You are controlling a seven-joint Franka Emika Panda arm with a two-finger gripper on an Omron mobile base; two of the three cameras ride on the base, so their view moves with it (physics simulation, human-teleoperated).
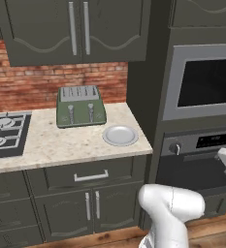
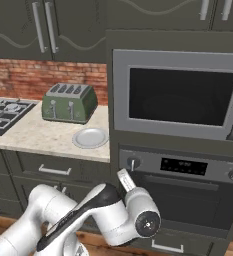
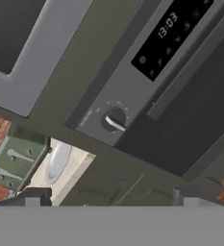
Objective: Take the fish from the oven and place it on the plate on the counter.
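Observation:
The dark oven [image 1: 201,162] [image 2: 188,192] is built in to the right of the counter [image 1: 66,145] [image 2: 38,135], and its door is closed. The fish is hidden. In the hand view the oven's round knob [image 3: 114,120] and lit display [image 3: 168,36] are close ahead. The small pale plate [image 1: 120,135] [image 2: 90,137] [image 3: 57,161] lies bare at the counter's right end, beside the oven. My gripper [image 3: 111,199] hovers in front of the oven's control panel near the knob. It is open, its fingertips [image 3: 34,198] wide apart with nothing between them.
A green toaster [image 1: 80,105] [image 2: 69,102] stands behind the plate against the brick wall. A black gas hob [image 1: 5,133] [image 2: 3,112] lies at the counter's left. A silver-framed dark-glass unit [image 1: 206,82] [image 2: 180,97] sits above the oven. Wall cabinets [image 1: 75,29] hang overhead.

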